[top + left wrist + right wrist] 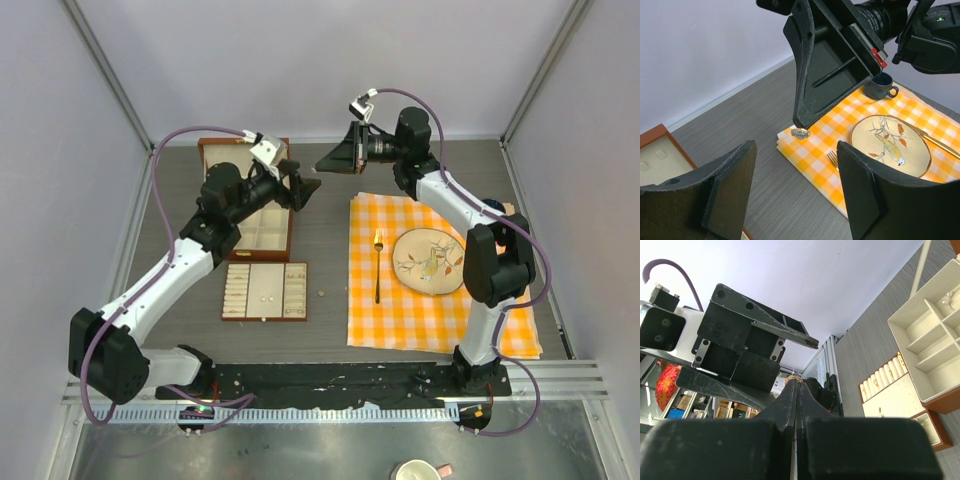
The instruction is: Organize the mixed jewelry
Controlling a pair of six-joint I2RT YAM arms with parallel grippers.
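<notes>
While the right tool (801, 126) is clenched on a small ring (800, 133), held in the air just right of the wooden box (262, 230), the left tool (795, 150) faces it with jaws spread and nothing between them. I judge the sorting partly done. Two pale studs (266, 298) sit on the flat tray (290, 290) just in front of the box, and one tiny piece (321, 293) lies loose on the worktop, off the box's front-right corner. The ring and that loose piece are yet to be stowed.
</notes>
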